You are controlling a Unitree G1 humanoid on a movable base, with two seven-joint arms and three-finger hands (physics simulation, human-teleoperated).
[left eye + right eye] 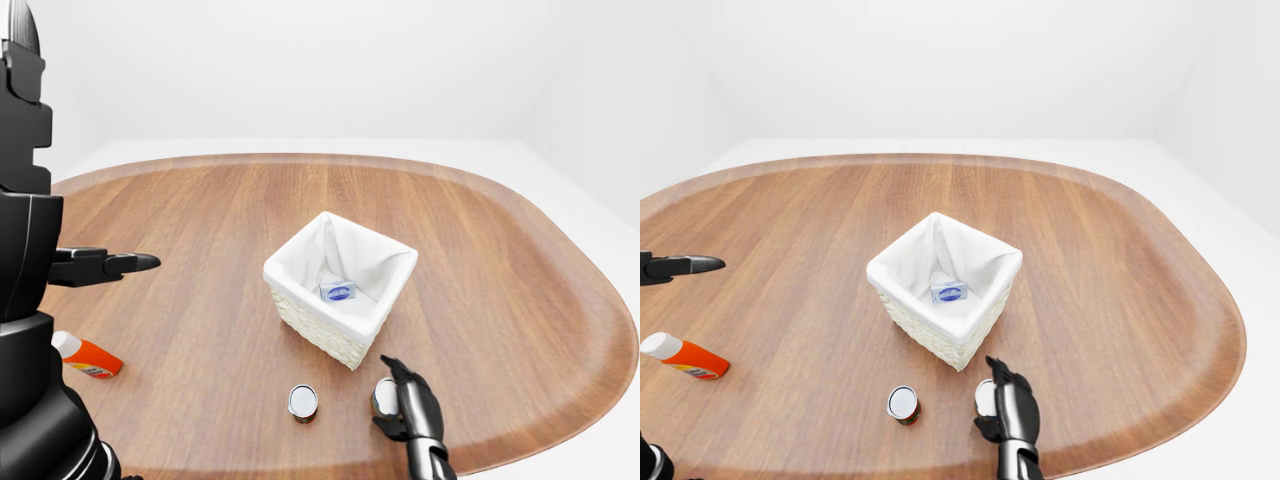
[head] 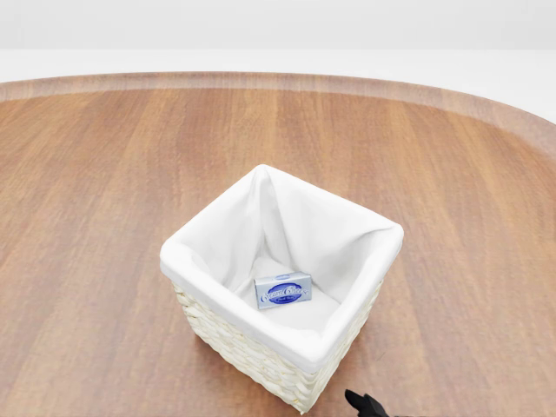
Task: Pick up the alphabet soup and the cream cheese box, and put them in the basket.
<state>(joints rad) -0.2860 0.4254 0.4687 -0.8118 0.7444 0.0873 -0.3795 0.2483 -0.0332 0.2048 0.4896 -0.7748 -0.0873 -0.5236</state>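
Noting the cream cheese box (image 2: 283, 290) already in the basket (image 2: 217, 261), we judge the soup step in hand: our right hand (image 1: 1008, 408), low center, curls loosely beside one can (image 1: 985, 397), grasp unconfirmed; left hand (image 1: 110, 265) idle, fingers extended.

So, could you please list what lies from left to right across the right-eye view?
Left hand → orange bottle → can → basket → right hand, at a second can.
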